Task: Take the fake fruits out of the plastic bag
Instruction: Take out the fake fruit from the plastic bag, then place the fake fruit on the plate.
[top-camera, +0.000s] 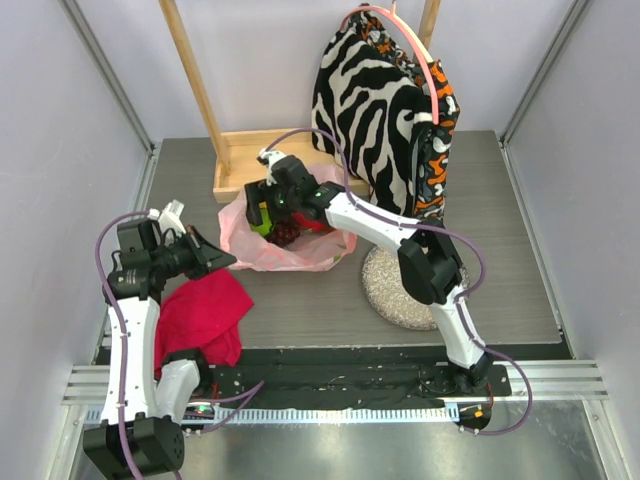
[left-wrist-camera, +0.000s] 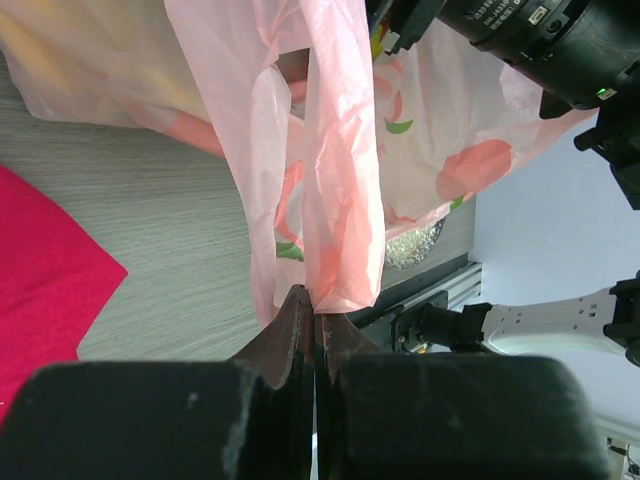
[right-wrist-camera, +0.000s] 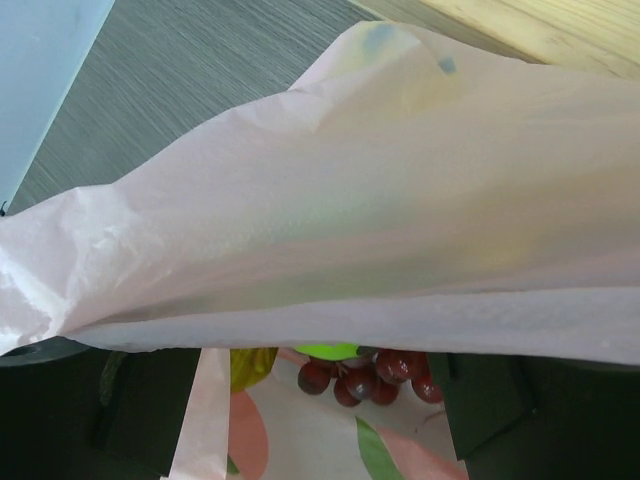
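Observation:
The pink plastic bag (top-camera: 290, 250) lies on the table with its mouth up. My left gripper (top-camera: 228, 262) is shut on the bag's left handle strip, and the left wrist view shows the fingers (left-wrist-camera: 290, 330) pinching the pink film (left-wrist-camera: 340, 200). My right gripper (top-camera: 268, 212) is open inside the bag's mouth. In the right wrist view the bag's wall (right-wrist-camera: 380, 200) stretches across above its spread fingers (right-wrist-camera: 490, 400). Dark red grapes (right-wrist-camera: 365, 375), a green apple (right-wrist-camera: 325, 351) and a yellow fruit (right-wrist-camera: 250, 365) lie between them. The top view shows green (top-camera: 262, 222), dark red (top-camera: 288, 233) and red (top-camera: 316, 222) fruit.
A magenta-red cloth (top-camera: 205, 310) lies under the left arm. A silvery round plate (top-camera: 395, 295) sits right of the bag. A zebra-patterned fabric bag (top-camera: 375, 100) hangs at the back. A wooden stand base (top-camera: 245, 160) with an upright pole stands behind the plastic bag.

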